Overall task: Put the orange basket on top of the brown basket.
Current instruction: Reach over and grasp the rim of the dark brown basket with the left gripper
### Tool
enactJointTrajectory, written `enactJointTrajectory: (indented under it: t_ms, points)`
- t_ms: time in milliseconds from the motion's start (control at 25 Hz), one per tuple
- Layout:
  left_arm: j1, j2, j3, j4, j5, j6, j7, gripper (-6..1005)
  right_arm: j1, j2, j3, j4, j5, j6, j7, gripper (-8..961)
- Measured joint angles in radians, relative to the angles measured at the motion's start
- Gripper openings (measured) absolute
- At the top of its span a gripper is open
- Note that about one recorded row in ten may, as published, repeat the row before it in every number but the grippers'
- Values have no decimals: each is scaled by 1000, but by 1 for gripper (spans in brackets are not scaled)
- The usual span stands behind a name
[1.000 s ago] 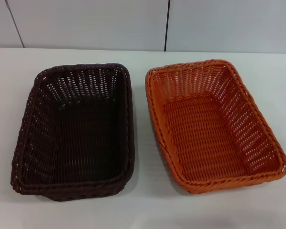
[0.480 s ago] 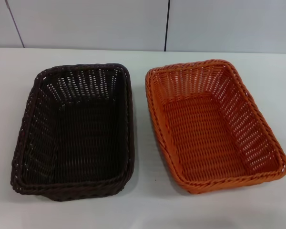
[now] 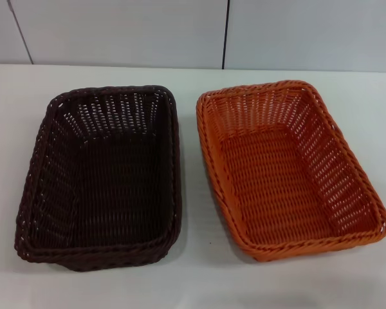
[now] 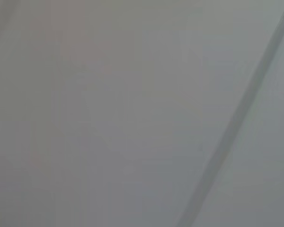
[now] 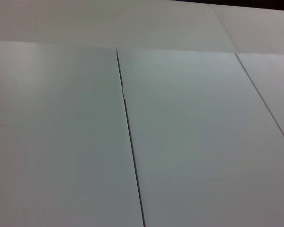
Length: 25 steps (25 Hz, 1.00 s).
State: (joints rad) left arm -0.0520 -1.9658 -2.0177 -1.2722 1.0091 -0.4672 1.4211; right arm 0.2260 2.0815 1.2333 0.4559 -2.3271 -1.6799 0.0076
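Neither basket has moved since the earlier frames. The orange basket point(image 3: 289, 168) is set beside the brown basket point(image 3: 103, 177) on the table point(image 3: 193, 283), apart, unstacked, probably as start layout. Neither gripper is seen; jaw state cannot be told.

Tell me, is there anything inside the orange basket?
Empty. In the head view the orange basket shows only its bare woven floor and sides. It sits open side up on the table, beside the brown basket.

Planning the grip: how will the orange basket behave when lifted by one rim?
The orange basket is probably light, since its woven sides are openwork. It looks fairly stiff, holding its shape. Lifted by one rim it would likely tilt, being wide and shallow.
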Motion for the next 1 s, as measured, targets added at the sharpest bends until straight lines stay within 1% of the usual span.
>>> enactJointTrajectory:
  t_ms: [80,120,160,200,280,320,360,400,440,480,600,640,720,760,800,840,880,1000]
  points:
    - [-7,21,-16,-1,82,-105,-139,774,2,0,0,-1,0,0,0,677]
    - [-12,29,-25,-2,113,-151,-190,774,2,0,0,-1,0,0,0,677]
    - [-23,33,-51,-6,160,-229,-239,773,2,0,0,-1,0,0,0,677]
    - [-34,35,-79,-16,203,-314,-277,772,3,0,0,-1,0,0,0,677]
    - [-47,30,-122,-50,283,-419,-331,771,3,0,0,0,0,0,0,677]
    - [-56,23,-149,-100,370,-489,-387,770,3,0,0,0,0,0,0,677]
    - [-56,23,-149,-100,370,-489,-387,770,2,0,0,1,0,0,0,677]
    - [-59,20,-158,-139,430,-517,-427,769,1,0,0,2,0,0,0,677]
    - [-59,20,-158,-139,430,-517,-427,768,1,0,0,2,0,0,0,677]
    - [-74,12,-171,-265,634,-598,-558,768,1,0,0,3,0,-1,0,677]
    - [-110,3,-178,-404,896,-708,-704,766,1,0,0,3,-1,-2,0,676]
    - [-132,-4,-186,-441,984,-757,-750,765,1,0,0,3,-2,-2,0,676]
    - [-178,-21,-212,-475,1117,-833,-813,764,2,0,0,3,-4,-5,0,676]
    - [-193,-25,-220,-482,1154,-855,-830,763,2,0,0,3,-5,-6,0,676]
    - [-193,-25,-220,-482,1154,-855,-830,763,3,0,0,3,-5,-6,0,676]
    - [-242,-42,-241,-492,1277,-917,-872,762,3,0,0,4,-6,-6,0,676]
    - [-269,-53,-246,-496,1342,-952,-890,761,3,0,0,7,-6,-7,0,676]
    - [-312,-83,-235,-500,1493,-1007,-930,759,2,0,-4,9,-7,-8,0,676]
